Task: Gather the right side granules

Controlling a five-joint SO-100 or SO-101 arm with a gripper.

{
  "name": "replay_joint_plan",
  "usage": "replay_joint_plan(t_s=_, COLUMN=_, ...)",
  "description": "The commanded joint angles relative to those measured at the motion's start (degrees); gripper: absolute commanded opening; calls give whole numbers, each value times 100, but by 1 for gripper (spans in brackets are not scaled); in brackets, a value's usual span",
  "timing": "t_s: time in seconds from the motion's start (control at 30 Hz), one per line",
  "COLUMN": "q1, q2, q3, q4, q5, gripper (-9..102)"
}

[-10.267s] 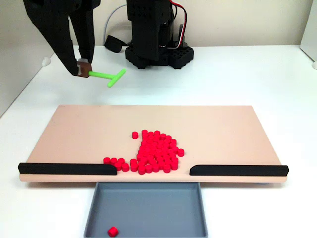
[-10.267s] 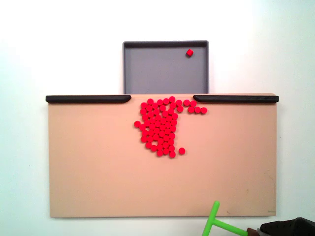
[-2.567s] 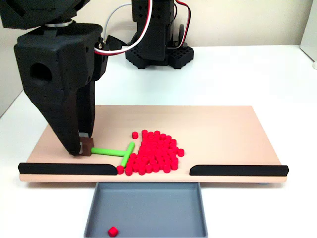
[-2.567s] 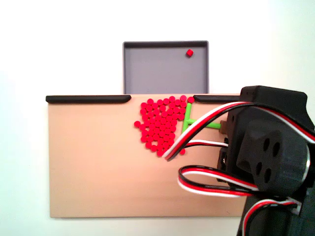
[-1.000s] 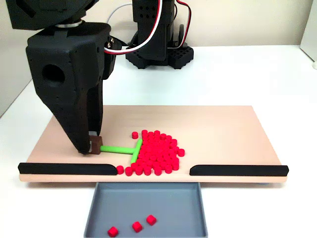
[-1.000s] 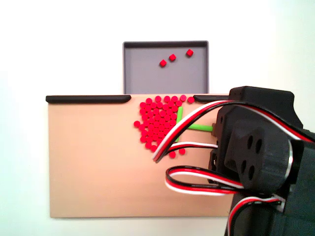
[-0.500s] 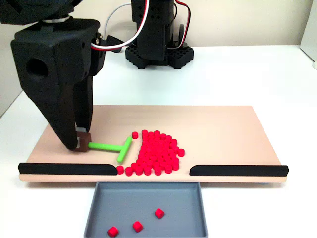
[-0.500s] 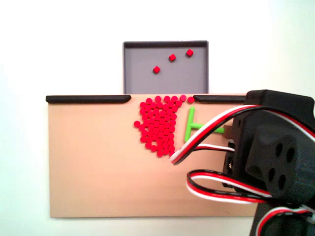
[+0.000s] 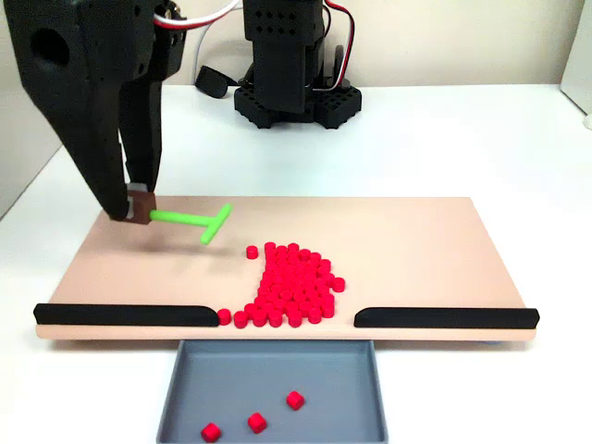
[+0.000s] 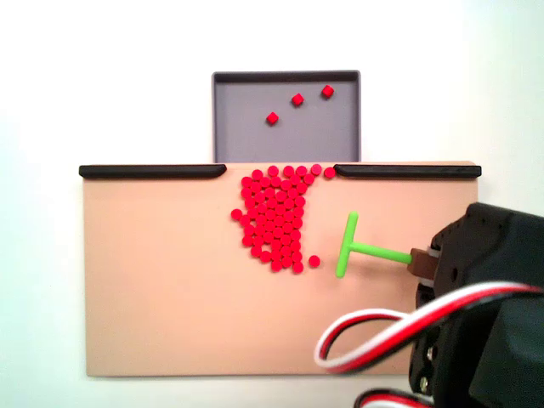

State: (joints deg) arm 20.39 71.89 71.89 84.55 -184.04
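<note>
The granules [image 9: 289,287] [image 10: 276,219] lie in a tight red heap on the tan board [image 9: 407,242] [image 10: 153,280], close to the gap between the two black rails. Three more red granules [image 9: 257,422] [image 10: 297,100] rest in the grey tray [image 9: 342,388] [image 10: 246,127]. My gripper [image 9: 139,209] [image 10: 418,262] is shut on the stem of the green T-shaped stick [image 9: 196,222] [image 10: 357,248]. The stick hangs above the board, apart from the heap, its crossbar pointing toward it.
Black rails [image 9: 120,314] [image 9: 444,317] [image 10: 153,171] [image 10: 406,171] line the board's edge on either side of the gap above the tray. The arm's black base [image 9: 294,92] stands behind the board. White table surrounds everything.
My gripper has lifted and pulled the green stick back from the heap, away from the rail edge. Two more granules dropped into the tray within the last seconds.
</note>
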Motion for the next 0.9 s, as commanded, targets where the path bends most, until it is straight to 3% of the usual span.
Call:
replay_joint_plan(t_s=0.0, q1=-70, q2=712, q3=352, q4=-44, q5=1283, gripper=0)
replay_joint_plan(t_s=0.3, q1=-598, q2=2285, q3=1951, q4=18, q5=5511, gripper=0)
replay_joint_plan(t_s=0.43, q1=-896, q2=2971, q3=2531, q4=18, q5=6847, gripper=0)
replay_joint_plan(t_s=0.73, q1=-1714, q2=3771, q3=3366, q4=26, q5=9211, gripper=0)
replay_joint_plan(t_s=0.87, q1=-1942, q2=3700, q3=3366, q4=26, q5=9729, gripper=0)
